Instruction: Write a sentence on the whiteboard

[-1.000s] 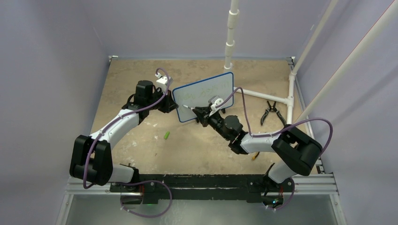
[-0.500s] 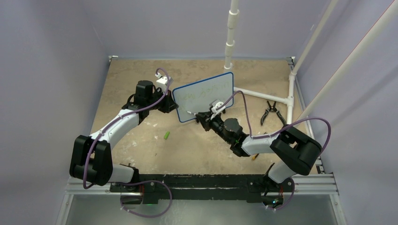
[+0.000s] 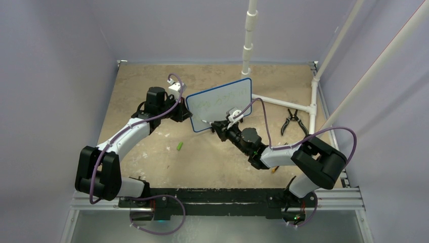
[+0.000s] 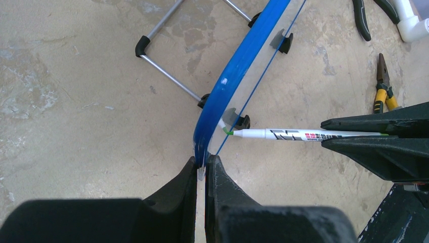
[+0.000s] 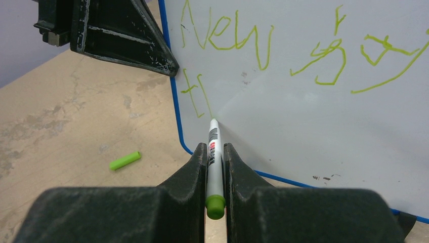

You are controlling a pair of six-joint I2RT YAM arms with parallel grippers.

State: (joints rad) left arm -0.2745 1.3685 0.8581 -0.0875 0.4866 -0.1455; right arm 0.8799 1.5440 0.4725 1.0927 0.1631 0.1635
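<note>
On the desk (image 3: 152,86), the whiteboard (image 3: 220,103) is clamped at its left edge by the left claw (image 4: 202,169). A marker (image 5: 213,132), tip on the board, is clamped by the right claw (image 5: 215,149).

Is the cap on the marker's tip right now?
No, the marker has its bare tip against the whiteboard, and a green cap lies on the table, apart from it.

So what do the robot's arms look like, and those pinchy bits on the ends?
The left arm and right arm are white tubes with chunky black joints. A purple cable loops along each. The left tool and right tool are each a pair of black wedges, a bit scuffed.
</note>
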